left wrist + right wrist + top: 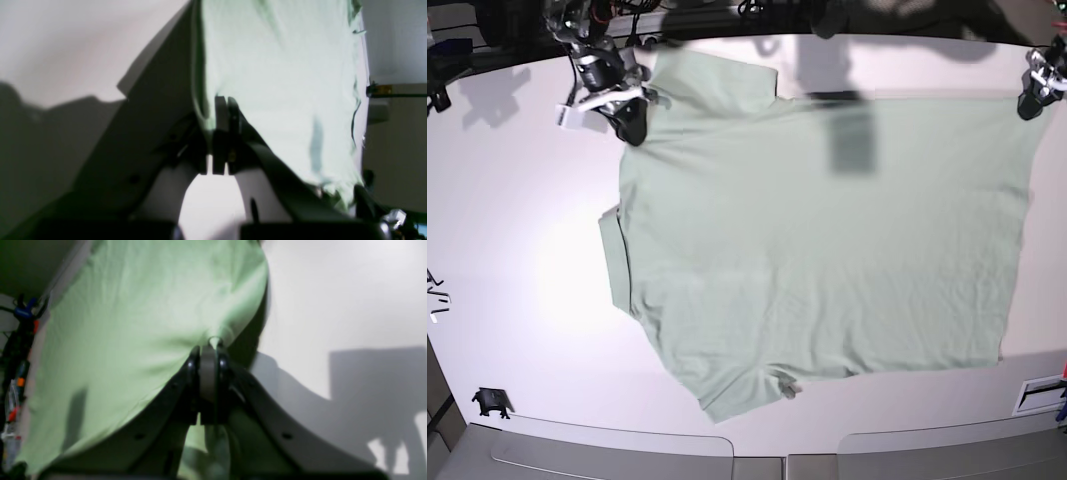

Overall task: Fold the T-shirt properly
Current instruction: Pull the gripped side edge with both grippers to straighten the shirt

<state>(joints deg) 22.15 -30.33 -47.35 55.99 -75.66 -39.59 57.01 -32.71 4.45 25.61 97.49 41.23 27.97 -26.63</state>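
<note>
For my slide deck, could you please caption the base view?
Both pincers, left and right, shut on far corners of the mint-green T-shirt spread on the white table.

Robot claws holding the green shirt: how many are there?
2. The right gripper pinches the T-shirt at its far corner on the base view's left; the left gripper pinches the far corner on its right.

A robotics lab, by the look of it: a bare white tabletop [517, 250] with tangled cables [627, 15] along its far edge.
</note>
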